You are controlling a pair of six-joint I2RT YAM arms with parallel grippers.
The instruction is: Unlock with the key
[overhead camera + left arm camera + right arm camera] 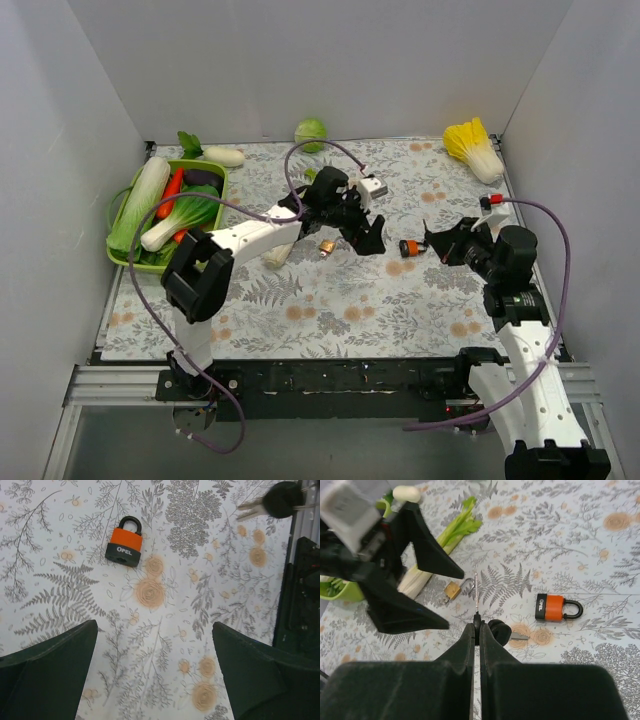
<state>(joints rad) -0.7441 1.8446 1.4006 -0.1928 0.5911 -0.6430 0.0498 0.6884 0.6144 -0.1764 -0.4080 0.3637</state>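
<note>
Keys (499, 628) number two; one orange padlock (552, 606), one brass padlock (452, 590).

On the desk (600, 555), big padlock (557, 606) lies just left of the right fingers (465, 650), small padlock (452, 590) farther left, just beside the left fingers (427, 555). The key (498, 628) sits at the right fingers' tips.

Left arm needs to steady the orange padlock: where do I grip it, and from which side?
Bring the open left gripper straight down and pinch the orange padlock across its body's two side edges. It lies flat, and that likely leaves the black base clear for the key.
</note>
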